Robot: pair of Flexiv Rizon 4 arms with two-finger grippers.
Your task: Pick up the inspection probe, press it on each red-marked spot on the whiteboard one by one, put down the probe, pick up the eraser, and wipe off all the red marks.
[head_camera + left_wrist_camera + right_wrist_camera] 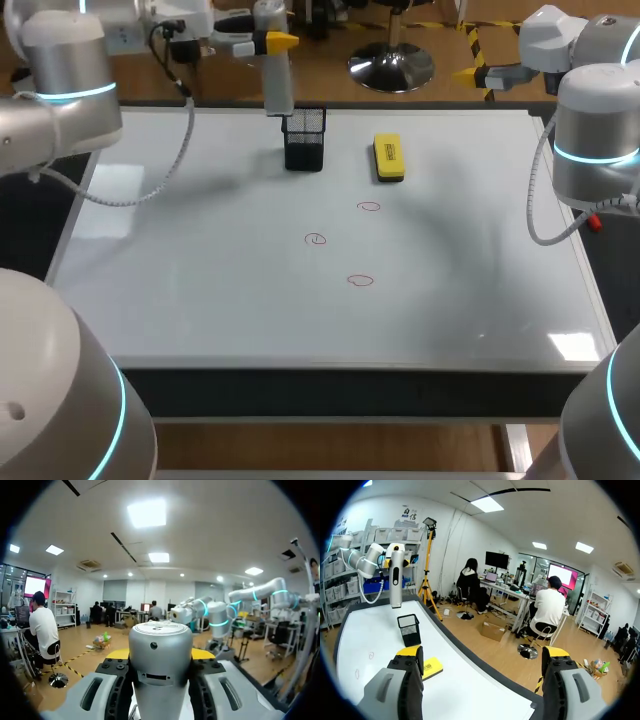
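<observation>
The left gripper is clamped on the grey cylindrical inspection probe, upright just above the black mesh holder at the far edge of the white whiteboard, probably ready to be carried to the three red circled marks mid-board; the yellow block eraser lies beside the holder for later; the right gripper hangs open by the right edge, out of the way
</observation>
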